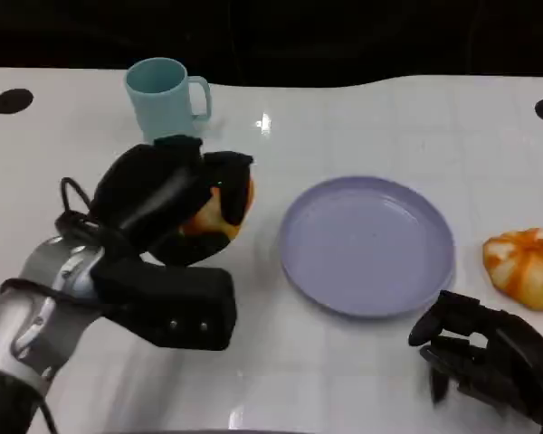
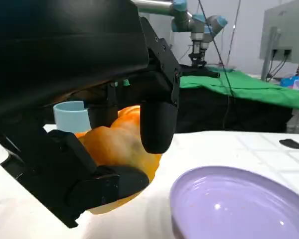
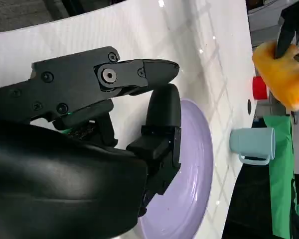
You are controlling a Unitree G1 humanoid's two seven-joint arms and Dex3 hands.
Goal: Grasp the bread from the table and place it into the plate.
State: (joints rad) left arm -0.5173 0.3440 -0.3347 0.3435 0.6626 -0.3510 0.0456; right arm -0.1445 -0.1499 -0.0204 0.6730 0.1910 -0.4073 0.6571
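The left hand (image 1: 167, 203) grips the bread (image 2: 117, 149) beside the plate (image 1: 366, 244) — the hold looks partial. An early release would drop it short — the right hand (image 1: 489, 357) holds nothing, fingers closed.

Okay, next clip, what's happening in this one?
The robot's left hand grips a golden-orange bread roll, apparently lifted off the white table, left of the empty round lavender plate. The right hand rests near the plate's right edge, holding nothing. A light blue mug stands behind; a second orange-and-white bread piece lies at the far right.

A robotics lab: industrial robot arm (image 2: 199, 22), green-draped bench (image 2: 249, 87) and monitor (image 2: 285, 30) behind the white table (image 2: 239, 144).
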